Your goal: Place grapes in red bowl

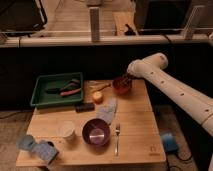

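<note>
The end effector (126,78) hovers at the red bowl (121,87), grip state unclear; an off-center release could spill grapes onto the counter (135,130).

The counter (135,125) is pale matt wood. The purple bowl (96,133) gleams inside, the fork (117,137) looks like metal, and the green tray (36,93) like smooth plastic. The smooth white arm's (170,88) end effector (126,79) sits at the matt red bowl (121,87).
</note>
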You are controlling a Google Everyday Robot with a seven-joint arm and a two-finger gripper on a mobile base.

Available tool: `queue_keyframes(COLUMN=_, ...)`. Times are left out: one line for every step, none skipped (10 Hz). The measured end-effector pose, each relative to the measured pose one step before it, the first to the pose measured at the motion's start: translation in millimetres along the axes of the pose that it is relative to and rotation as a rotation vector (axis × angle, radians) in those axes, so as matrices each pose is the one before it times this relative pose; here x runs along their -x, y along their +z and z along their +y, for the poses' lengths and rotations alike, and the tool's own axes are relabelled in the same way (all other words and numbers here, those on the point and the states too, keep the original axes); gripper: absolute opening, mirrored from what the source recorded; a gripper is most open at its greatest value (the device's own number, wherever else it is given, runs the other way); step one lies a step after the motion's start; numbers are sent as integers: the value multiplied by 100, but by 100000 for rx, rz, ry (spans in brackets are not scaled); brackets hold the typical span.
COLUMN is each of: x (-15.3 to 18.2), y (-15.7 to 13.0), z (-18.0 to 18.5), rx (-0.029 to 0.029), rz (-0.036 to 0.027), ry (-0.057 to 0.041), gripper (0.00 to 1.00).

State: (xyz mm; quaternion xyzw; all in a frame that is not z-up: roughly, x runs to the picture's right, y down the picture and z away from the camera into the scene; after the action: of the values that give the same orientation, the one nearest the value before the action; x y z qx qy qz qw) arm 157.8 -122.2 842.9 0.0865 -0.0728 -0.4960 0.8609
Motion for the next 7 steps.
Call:
queue_keyframes(x=-228, y=-19, z=43, rx=-485, rz=64, ry=-98, gripper=80)
queue_keyframes(x=-99, y=7, z=-28, rx=-406, rz=-134, ry=-47, gripper=80)
queue_keyframes(x=-135, y=3, z=-172, rx=-673, rz=-497, ry=-115, gripper=80)
queue_keyframes(x=-82, y=-70, z=-136, rx=-187, rz=-436, ry=103, gripper=80)
queue_keyframes(x=-108, y=-84, z=-23, rx=-301, rz=-1212, ry=440, gripper=80)
queue_keyframes(x=8, y=-92, z=102, rx=-917, rz=-3988, ry=448, gripper=80)
queue_keyframes(x=24, y=4, z=173, rx=-661, rz=-4672, ry=464, gripper=80)
